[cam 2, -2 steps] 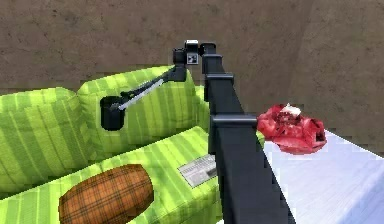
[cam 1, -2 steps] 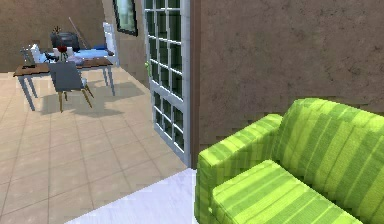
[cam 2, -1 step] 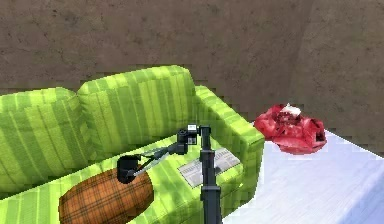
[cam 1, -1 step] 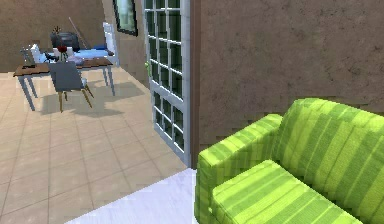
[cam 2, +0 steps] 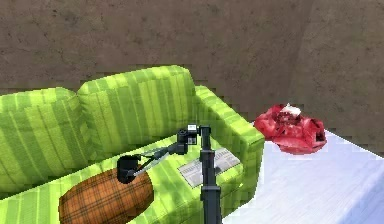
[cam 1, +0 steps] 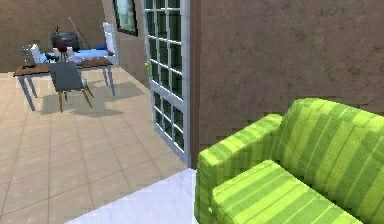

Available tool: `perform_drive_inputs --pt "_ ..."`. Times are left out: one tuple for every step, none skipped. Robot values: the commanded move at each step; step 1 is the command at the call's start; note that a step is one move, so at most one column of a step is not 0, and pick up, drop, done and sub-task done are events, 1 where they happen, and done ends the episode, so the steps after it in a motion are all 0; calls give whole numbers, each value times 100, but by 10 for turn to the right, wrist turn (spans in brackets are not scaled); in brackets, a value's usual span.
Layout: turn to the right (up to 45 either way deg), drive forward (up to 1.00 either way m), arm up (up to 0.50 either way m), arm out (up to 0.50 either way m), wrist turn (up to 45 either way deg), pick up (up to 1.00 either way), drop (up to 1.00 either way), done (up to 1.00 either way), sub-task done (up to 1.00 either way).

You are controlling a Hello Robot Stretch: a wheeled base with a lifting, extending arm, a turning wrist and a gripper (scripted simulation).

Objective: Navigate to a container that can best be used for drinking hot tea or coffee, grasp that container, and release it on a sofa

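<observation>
In the arm side view the arm (cam 2: 210, 190) rises from the bottom edge and reaches out over the green striped sofa (cam 2: 130, 100). The gripper (cam 2: 125, 172) hangs at the seat's front, with its fingers (cam 2: 120, 176) against a brown checked cushion (cam 2: 100, 198) that lies on the seat. With the cushion right behind them, I cannot tell whether the fingers grasp anything or are empty, nor whether a cup is among them. Just toward the view's right of the arm, flat white papers (cam 2: 212, 165) lie on the seat beside the armrest. Past that armrest a red crumpled bundle (cam 2: 290, 130) rests on a pale surface (cam 2: 330, 185), close to the brown wall (cam 2: 200, 35).

In the forward view the sofa (cam 1: 300, 150) takes the lower right corner, its armrest edge near the pale rug (cam 1: 130, 205). A glass-paned door (cam 1: 165, 70) stands in the wall beyond it. The tiled floor (cam 1: 80, 140) runs open toward a far bench (cam 1: 60, 66) at the upper left, which carries small things and has a grey chair (cam 1: 68, 80) in front of it.
</observation>
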Motion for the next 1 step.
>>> perform_drive_inputs --pt "0 0 0 0 0 0 100 0 0"
